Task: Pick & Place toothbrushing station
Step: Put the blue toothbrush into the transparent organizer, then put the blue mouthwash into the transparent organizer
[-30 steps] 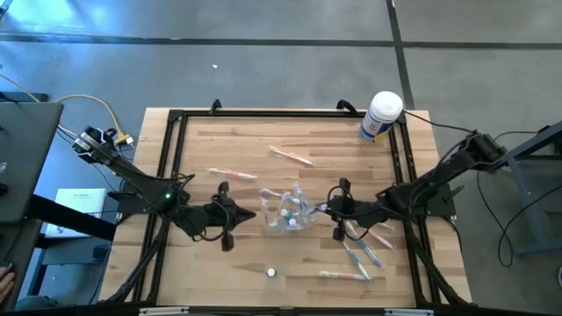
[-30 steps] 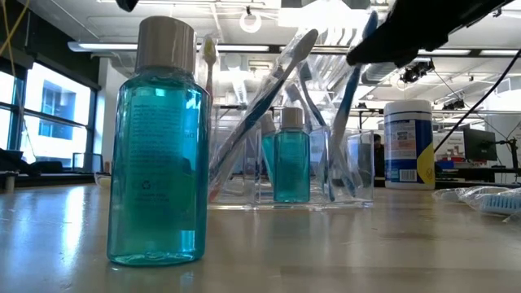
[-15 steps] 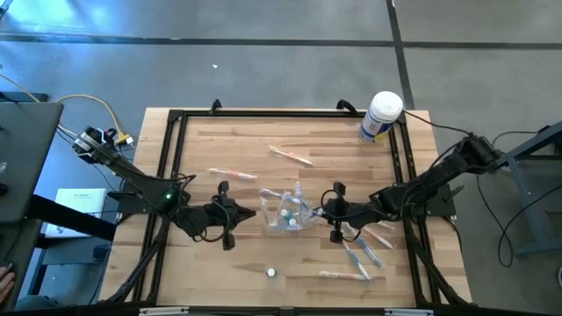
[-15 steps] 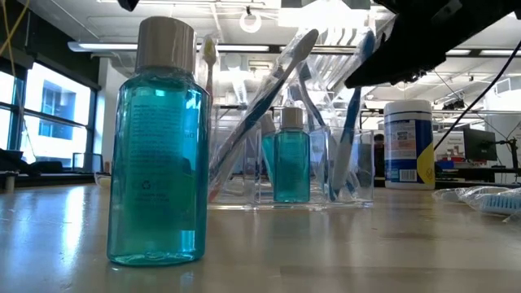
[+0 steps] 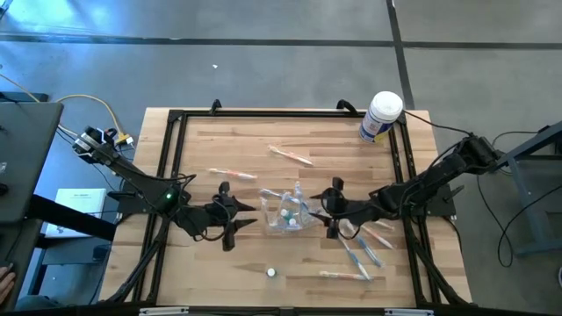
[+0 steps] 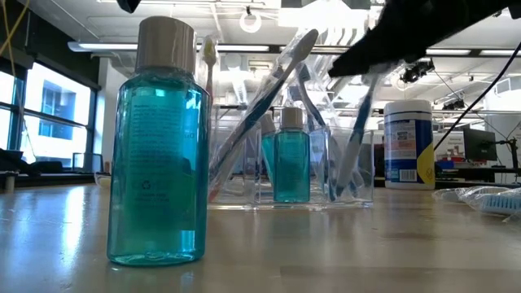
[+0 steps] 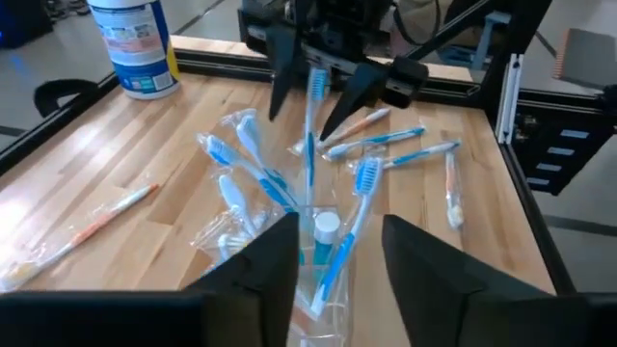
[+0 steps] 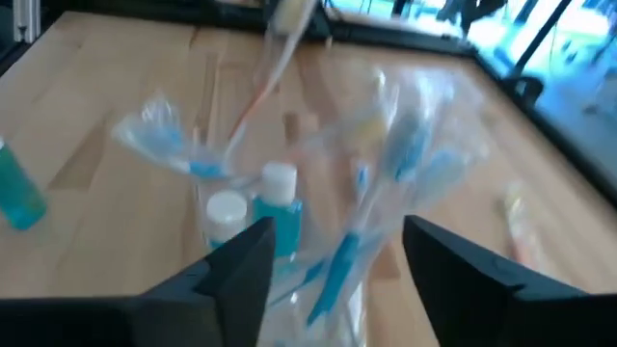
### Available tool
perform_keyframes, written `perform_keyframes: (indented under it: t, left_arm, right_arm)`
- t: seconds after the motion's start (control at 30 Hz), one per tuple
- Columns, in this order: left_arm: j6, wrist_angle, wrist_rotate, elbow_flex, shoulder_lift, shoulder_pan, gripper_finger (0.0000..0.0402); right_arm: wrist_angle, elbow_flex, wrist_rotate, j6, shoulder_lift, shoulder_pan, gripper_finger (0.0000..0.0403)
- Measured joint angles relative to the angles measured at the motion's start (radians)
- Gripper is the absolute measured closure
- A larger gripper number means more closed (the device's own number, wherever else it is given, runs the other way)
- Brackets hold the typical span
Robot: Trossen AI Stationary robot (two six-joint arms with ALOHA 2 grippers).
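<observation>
The toothbrushing station [image 5: 288, 215], a see-through holder, stands on its base at the table's middle. In it are two small teal bottles [image 6: 291, 159] and several toothbrushes leaning on its rim. My left gripper [image 5: 244, 216] is open just left of the station, fingers level and pointing at it. My right gripper [image 5: 327, 209] is open just right of it. Its fingers stand on either side of an upright blue toothbrush [image 7: 310, 125] that sticks out of the station, with gaps showing on both sides.
A white tub with a blue label [image 5: 381, 117] stands at the far right corner. Another small teal bottle [image 5: 272, 273] stands near the front edge. Wrapped toothbrushes lie loose at the right front [image 5: 360, 250] and behind the station [image 5: 290, 155], [image 5: 233, 173].
Both grippers have opened from shut. My right gripper has let go of the blue toothbrush, which now stands in the station and leans a little more toward the table's right. The station has stayed where it was.
</observation>
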State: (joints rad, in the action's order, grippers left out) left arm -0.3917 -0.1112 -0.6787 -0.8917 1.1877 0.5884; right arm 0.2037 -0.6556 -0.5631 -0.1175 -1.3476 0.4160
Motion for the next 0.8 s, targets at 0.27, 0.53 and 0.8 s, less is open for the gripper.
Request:
perform_keyframes:
  t: [0.27,0.53,0.8]
  left_arm:
    - [-0.031,0.028,0.172,0.000,0.001,0.003,0.0239]
    - [0.238,0.276,0.270,-0.002,0.128,0.111,0.0239]
    - [0.186,0.327,0.228,-0.002,0.307,0.154,0.0239]
  right_arm:
    - [0.162,0.000,-0.075,0.194,0.001,0.029,0.0145]
    - [0.467,0.000,-0.074,0.451,0.001,0.144,0.0144]
    - [0.534,0.000,-0.074,0.501,0.002,0.247,0.0144]
